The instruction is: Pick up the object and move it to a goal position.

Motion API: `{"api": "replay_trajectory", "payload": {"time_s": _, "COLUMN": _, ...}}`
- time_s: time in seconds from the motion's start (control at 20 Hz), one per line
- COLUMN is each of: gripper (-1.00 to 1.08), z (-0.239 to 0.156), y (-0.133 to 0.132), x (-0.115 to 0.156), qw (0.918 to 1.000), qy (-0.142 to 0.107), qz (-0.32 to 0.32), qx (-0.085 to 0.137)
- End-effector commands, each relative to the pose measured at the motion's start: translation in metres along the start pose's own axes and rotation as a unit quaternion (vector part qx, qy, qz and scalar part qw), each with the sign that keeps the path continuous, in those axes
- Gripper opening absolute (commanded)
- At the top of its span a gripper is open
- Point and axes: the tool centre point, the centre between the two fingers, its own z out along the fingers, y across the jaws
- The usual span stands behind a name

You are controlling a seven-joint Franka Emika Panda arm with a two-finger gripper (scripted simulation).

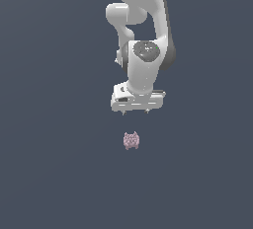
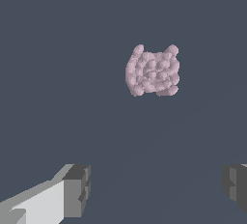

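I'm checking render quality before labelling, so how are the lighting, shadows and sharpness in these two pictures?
Exterior view: flat, even light, no cast shadow under the object or the gripper, soft shading on the white arm, the blob small and slightly soft. Wrist view: same shadowless grey ground, the object sharp enough to show its bumps, fingertips cropped at the edge, no glare.

- The object (image 1: 131,140) is showing pale pink-mauve, speckled with small bumpy grains.
- The hand (image 1: 135,113) is showing white, its fingertips (image 2: 77,190) wearing grey pads.
- The arm (image 1: 146,25) is showing white with a dark speckled joint cap.
- The counter (image 1: 49,149) is showing plain slate blue-grey.
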Motion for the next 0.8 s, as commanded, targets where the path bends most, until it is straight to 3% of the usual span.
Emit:
{"api": "replay_trajectory", "payload": {"time_s": 0.0, "gripper": 1.0, "z": 0.0, "y": 0.001, "x": 0.001, "qw": 1.0, "qy": 0.0, "qz": 0.006, "qx": 0.0}}
{"api": "replay_trajectory", "payload": {"time_s": 0.45, "gripper": 1.0, "z": 0.004, "y": 0.003, "x": 0.007, "qw": 0.9978, "qy": 0.0, "qz": 0.067, "qx": 0.004}}
{"api": "replay_trajectory", "payload": {"time_s": 0.75, "gripper": 1.0, "z": 0.009, "y": 0.005, "x": 0.015, "qw": 0.9903, "qy": -0.001, "qz": 0.139, "qx": 0.007}}
